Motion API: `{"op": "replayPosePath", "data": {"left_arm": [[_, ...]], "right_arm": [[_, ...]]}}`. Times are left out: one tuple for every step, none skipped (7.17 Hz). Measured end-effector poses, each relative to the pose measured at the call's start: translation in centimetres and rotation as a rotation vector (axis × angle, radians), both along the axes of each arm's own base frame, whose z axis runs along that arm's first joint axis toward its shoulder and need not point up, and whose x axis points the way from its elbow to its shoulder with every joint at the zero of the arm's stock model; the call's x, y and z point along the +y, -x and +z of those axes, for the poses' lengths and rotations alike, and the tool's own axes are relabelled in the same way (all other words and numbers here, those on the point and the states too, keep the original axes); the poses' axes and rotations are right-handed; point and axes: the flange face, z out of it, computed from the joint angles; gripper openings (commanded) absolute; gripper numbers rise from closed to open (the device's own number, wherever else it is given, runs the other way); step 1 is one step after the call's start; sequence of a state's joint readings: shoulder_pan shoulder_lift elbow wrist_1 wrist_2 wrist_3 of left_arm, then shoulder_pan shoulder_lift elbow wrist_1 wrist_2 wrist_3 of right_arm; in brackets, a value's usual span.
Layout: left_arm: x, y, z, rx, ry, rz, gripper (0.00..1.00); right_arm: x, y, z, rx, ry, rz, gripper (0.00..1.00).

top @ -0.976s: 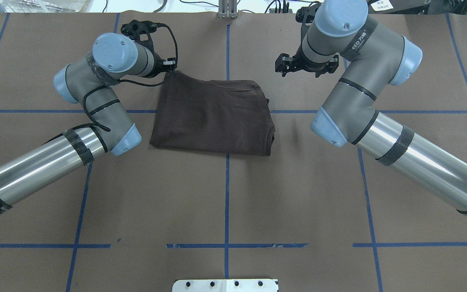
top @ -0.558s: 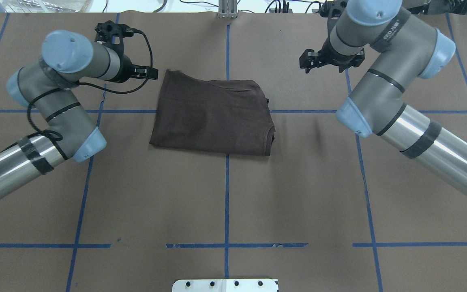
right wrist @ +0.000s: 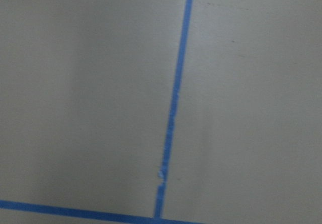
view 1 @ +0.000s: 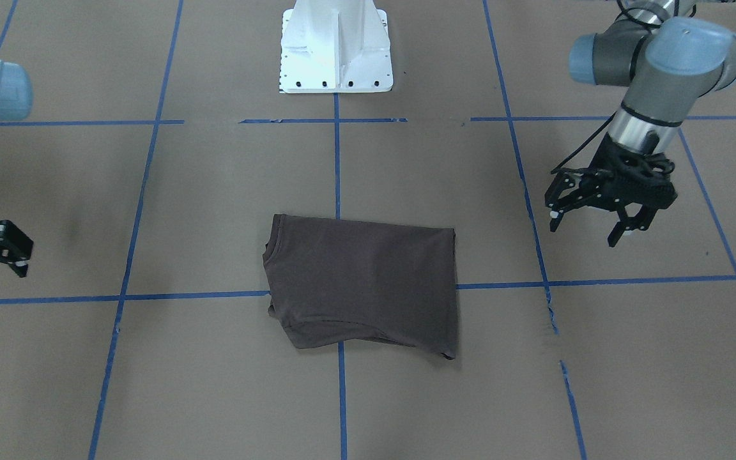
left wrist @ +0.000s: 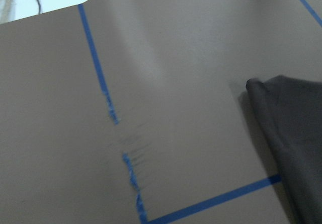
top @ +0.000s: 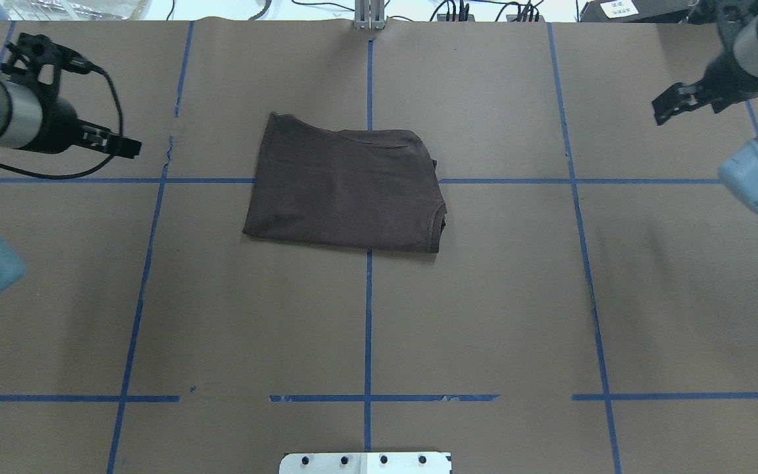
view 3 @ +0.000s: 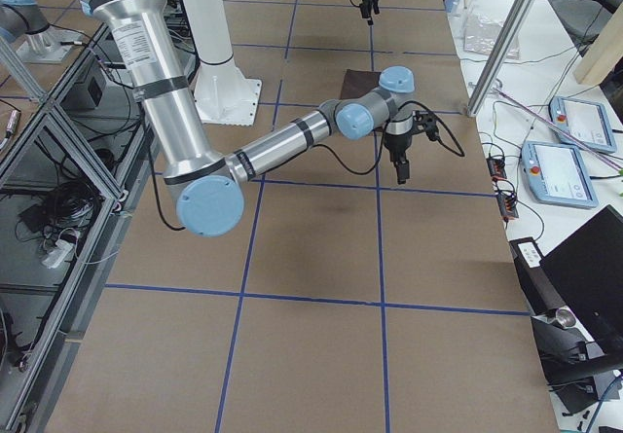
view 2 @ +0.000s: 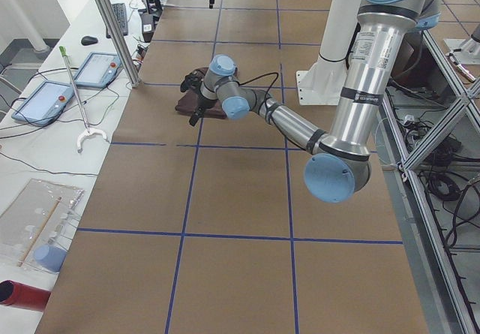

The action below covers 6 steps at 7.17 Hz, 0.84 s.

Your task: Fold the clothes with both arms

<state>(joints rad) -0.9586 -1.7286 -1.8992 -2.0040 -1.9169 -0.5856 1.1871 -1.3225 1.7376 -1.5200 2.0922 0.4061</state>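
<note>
The dark brown T-shirt (top: 346, 187) lies folded into a compact rectangle at the table's middle, its collar edge toward the robot's right (view 1: 361, 281). Nothing touches it. My left gripper (view 1: 584, 231) hovers open and empty well off the shirt's left side, still far from the table's left end (top: 126, 146). My right gripper (view 1: 10, 252) hangs far off the shirt's right side, with its fingers apart and nothing in them (top: 672, 105). The left wrist view catches only one shirt corner (left wrist: 292, 133). The right wrist view shows just brown paper and blue tape.
Brown paper with a blue tape grid covers the table (top: 484, 316). The paper is wrinkled and the tape torn left of the shirt (top: 170, 141). The white pedestal base (view 1: 336, 57) stands at the robot's edge. Tablets lie on side benches (view 2: 45, 101) (view 3: 584, 122).
Both arms have swung outward from the shirt, the left one leftward and the right one rightward, toward the table's ends. The folded shirt has not moved.
</note>
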Motion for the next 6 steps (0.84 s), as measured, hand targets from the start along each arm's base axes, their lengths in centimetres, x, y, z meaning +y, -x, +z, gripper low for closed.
{"op": "replayPosePath", "data": {"left_arm": [[1.4,5.3,1.8,-0.051,-0.028,0.032,1.0],[2.0,11.2,4.4,-0.104,-0.056,0.069,1.0],[2.4,16.9,7.5,-0.139,-0.05,0.089,1.0],[2.7,21.3,10.5,-0.149,0.006,0.083,1.0],[3.1,24.1,13.6,-0.155,0.114,0.072,1.0],[3.6,25.6,16.7,-0.161,0.246,0.064,1.0]], "right_arm": [[1.9,-5.4,4.3,0.012,0.018,-0.025,1.0],[4.3,-10.7,8.7,0.02,0.032,-0.052,1.0],[7.0,-15.0,12.6,0.028,0.045,-0.073,1.0],[9.9,-17.5,15.9,0.037,0.069,-0.087,1.0],[12.8,-18.8,18.7,0.043,0.105,-0.095,1.0],[14.8,-19.3,20.5,0.041,0.139,-0.098,1.0]]}}
